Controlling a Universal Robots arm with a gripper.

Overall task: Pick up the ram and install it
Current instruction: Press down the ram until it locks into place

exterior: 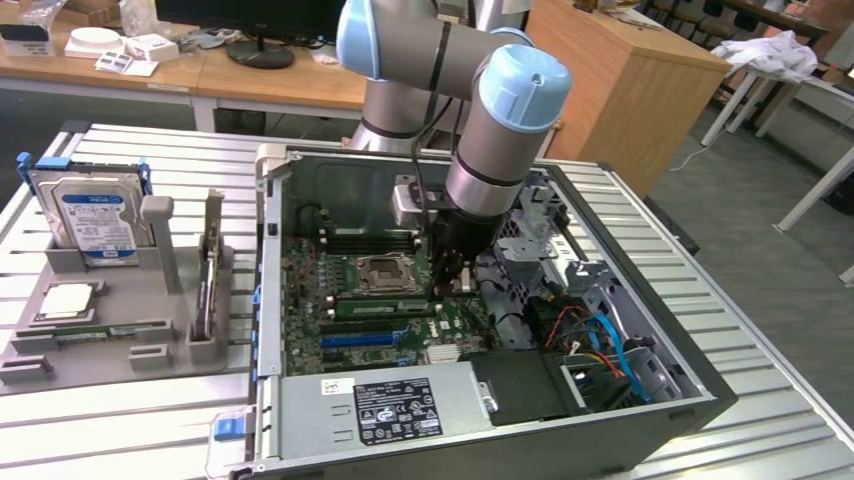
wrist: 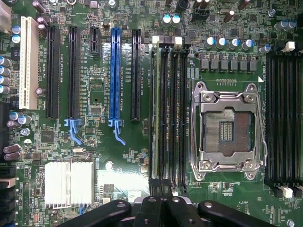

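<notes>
The ram [wrist: 154,109] is a thin green stick seen edge-on. It stands in the memory slot nearest the blue expansion slot [wrist: 114,75], in the bank beside the open CPU socket [wrist: 226,125]. My gripper [wrist: 162,202] has its black fingers [wrist: 147,208] drawn together just past one end of that slot bank, with nothing visible between them. In the exterior view the gripper [exterior: 451,282] reaches down inside the open computer case [exterior: 274,300], low over the motherboard next to the socket [exterior: 380,270]. Whether the fingers touch the ram I cannot tell.
A grey tray [exterior: 80,370] at the exterior view's left holds a hard drive [exterior: 91,215], a square silver processor [exterior: 67,300] and a second green stick [exterior: 100,328]. Cables and a drive cage [exterior: 601,340] crowd the case's right side. A silver heatsink [wrist: 68,182] sits near the fingers.
</notes>
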